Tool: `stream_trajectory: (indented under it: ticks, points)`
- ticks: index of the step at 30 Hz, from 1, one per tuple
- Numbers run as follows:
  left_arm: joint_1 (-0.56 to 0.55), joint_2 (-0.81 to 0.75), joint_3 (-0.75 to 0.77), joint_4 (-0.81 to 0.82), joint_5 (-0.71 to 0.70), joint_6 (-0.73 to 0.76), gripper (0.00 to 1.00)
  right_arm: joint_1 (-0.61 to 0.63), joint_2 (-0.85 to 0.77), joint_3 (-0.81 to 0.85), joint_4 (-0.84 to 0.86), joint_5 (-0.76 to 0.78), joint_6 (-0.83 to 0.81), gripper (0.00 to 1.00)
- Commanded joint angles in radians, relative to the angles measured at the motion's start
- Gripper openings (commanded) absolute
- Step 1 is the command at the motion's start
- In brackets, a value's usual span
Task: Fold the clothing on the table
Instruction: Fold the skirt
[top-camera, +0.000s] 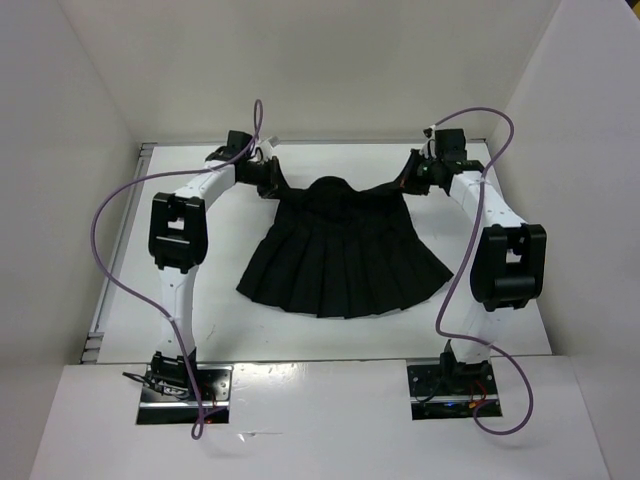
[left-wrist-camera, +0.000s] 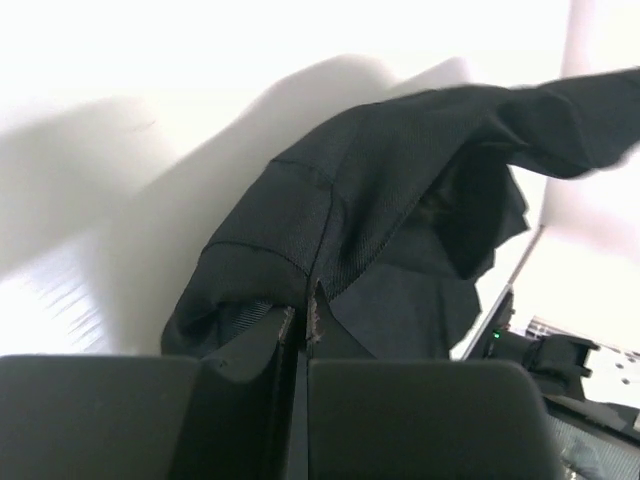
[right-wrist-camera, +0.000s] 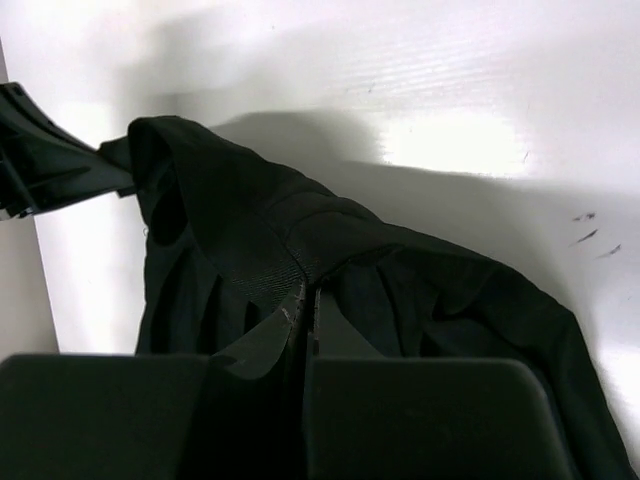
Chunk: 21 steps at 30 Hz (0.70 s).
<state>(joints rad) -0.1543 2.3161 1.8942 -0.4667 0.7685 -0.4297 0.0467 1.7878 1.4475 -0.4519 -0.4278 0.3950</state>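
Skirt (top-camera: 340, 255): soft black cloth, matt, finely woven grain up close, pressed into pleats, stitched seam along the band. Bench (top-camera: 250, 335): smooth white, faint sheen, a few small dark scuffs. Left pincer (left-wrist-camera: 303, 318) and right pincer (right-wrist-camera: 305, 302): hard black plastic, dull, tips slightly chipped and pale at the edges. Arm shells (top-camera: 178, 292): white and black plastic, lightly glossy. Cables (top-camera: 100, 225): purple, smooth rubbery sheath. Base plates (top-camera: 215, 382): bare shiny metal. Walls (top-camera: 60, 150): plain white, matt.
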Motion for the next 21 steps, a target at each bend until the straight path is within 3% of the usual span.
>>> stream_trajectory:
  ticks: [1, 8, 13, 21]
  points:
    - [0.019, -0.047, 0.042, 0.039, 0.089, -0.018, 0.0, -0.011, -0.044, 0.037, 0.087, -0.014, -0.019, 0.0]
    - [0.019, -0.133, 0.042, 0.039, 0.15, -0.029, 0.0, -0.021, -0.082, 0.005, 0.137, -0.045, -0.019, 0.0]
    - [0.029, -0.257, -0.107, 0.106, 0.184, -0.049, 0.0, -0.021, -0.155, -0.03, 0.156, -0.051, -0.01, 0.0]
    - [0.058, -0.308, -0.049, 0.027, 0.25, -0.034, 0.0, -0.042, -0.165, 0.021, 0.124, -0.074, -0.01, 0.0]
